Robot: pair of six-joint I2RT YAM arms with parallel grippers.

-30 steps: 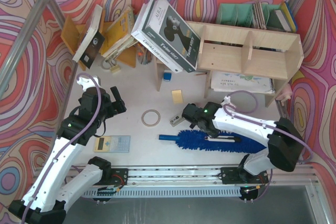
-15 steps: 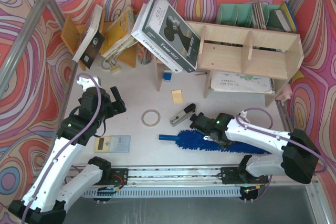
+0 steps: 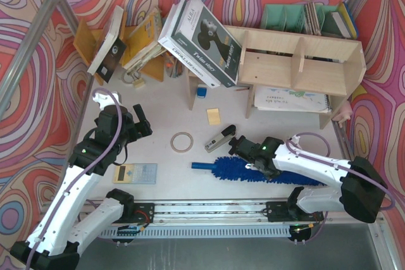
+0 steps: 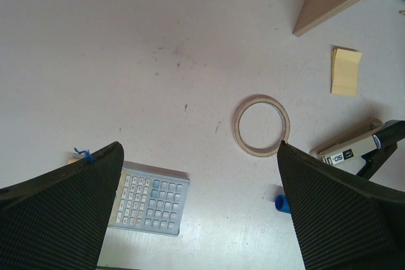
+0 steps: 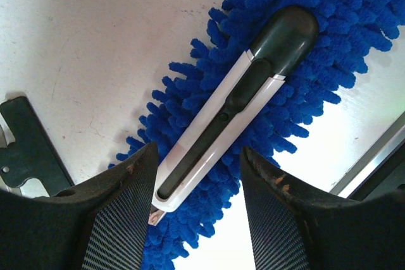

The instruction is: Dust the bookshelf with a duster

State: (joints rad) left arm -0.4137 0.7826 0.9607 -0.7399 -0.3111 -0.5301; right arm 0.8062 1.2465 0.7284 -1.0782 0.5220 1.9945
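The blue fluffy duster (image 3: 248, 173) lies flat on the table near the front, its round blue handle (image 3: 201, 165) pointing left. My right gripper (image 3: 249, 157) hangs open just above the duster's head. In the right wrist view the open right gripper (image 5: 199, 156) straddles a white and black utility knife (image 5: 234, 102) that lies on the blue fluff (image 5: 304, 93); the fingers touch nothing. My left gripper (image 3: 143, 124) is open and empty over the table at the left. The pale plywood bookshelf (image 3: 272, 67) stands at the back right.
A large box (image 3: 201, 41) leans on the shelf's left end. The table also holds an orange-brown rack of tilted books (image 3: 136, 45), a tape ring (image 4: 261, 124), a calculator (image 4: 149, 197), a yellow sticky note (image 4: 346, 71) and a stapler (image 4: 348, 151).
My right gripper has moved right and toward the front, from beside the stapler to over the duster's head. It barely moved in the last half second. The left arm is still.
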